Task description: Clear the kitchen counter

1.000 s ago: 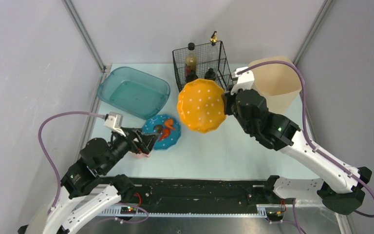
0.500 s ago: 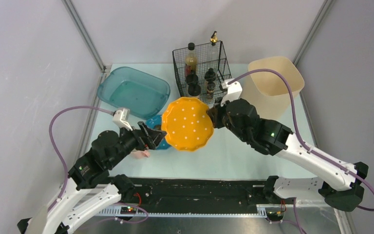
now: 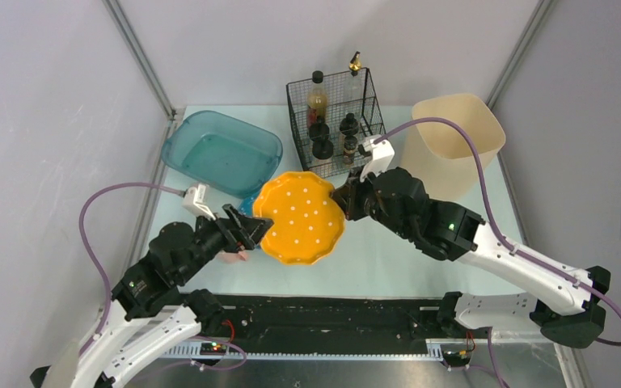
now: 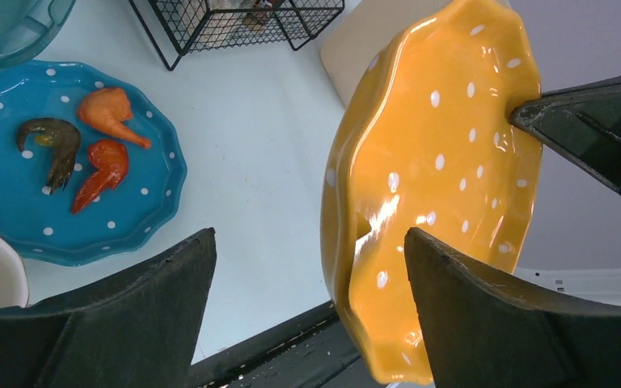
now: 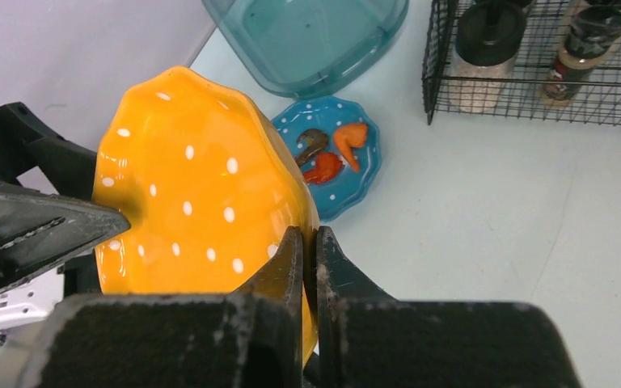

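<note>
Top external view: the kitchen counter [image 3: 372, 263] fills the centre of the frame, from the black front rail up to the back wall. An orange plate [image 3: 299, 218] hangs tilted above its centre-left area. The right gripper [image 3: 342, 200] is at the plate's right rim and the left gripper [image 3: 251, 229] is at its left rim. A teal tub [image 3: 222, 152] stands upper left, a wire basket [image 3: 335, 105] of bottles upper centre, and a beige bin [image 3: 457, 137] upper right.

Left wrist view: the left fingers are spread wide, one in each lower corner. The orange plate stands on edge right of centre, with its lower rim inside the gap beside the right-hand finger. Contact cannot be told. A blue plate [image 4: 48, 226] carrying food scraps [image 4: 101, 174] lies on the counter at left.

Right wrist view: the right fingers are pressed together on the orange plate's rim at lower centre, pinching it.

Step in hand, as judged: a mid-air handover of the orange plate, probably bound for the tub. The next move calls for the left fingers to close firmly on the rim before the right ones let go, or the plate may drop.
</note>
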Robot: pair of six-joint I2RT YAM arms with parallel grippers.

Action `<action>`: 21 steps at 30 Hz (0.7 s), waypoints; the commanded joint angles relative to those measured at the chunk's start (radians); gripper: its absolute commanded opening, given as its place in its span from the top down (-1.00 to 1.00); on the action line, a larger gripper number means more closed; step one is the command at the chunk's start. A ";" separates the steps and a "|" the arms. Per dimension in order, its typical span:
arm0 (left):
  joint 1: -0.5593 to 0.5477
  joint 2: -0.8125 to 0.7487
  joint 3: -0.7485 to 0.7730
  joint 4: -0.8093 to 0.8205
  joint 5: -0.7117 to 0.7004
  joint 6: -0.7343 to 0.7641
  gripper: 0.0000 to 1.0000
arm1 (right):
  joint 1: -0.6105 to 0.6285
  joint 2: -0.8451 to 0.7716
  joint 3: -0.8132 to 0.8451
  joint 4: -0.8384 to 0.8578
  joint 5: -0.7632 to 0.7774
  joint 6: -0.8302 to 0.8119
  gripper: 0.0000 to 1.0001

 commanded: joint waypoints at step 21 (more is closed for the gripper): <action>0.008 -0.023 -0.008 0.028 0.118 -0.025 -0.04 | 0.007 -0.024 0.039 0.158 -0.142 0.039 1.00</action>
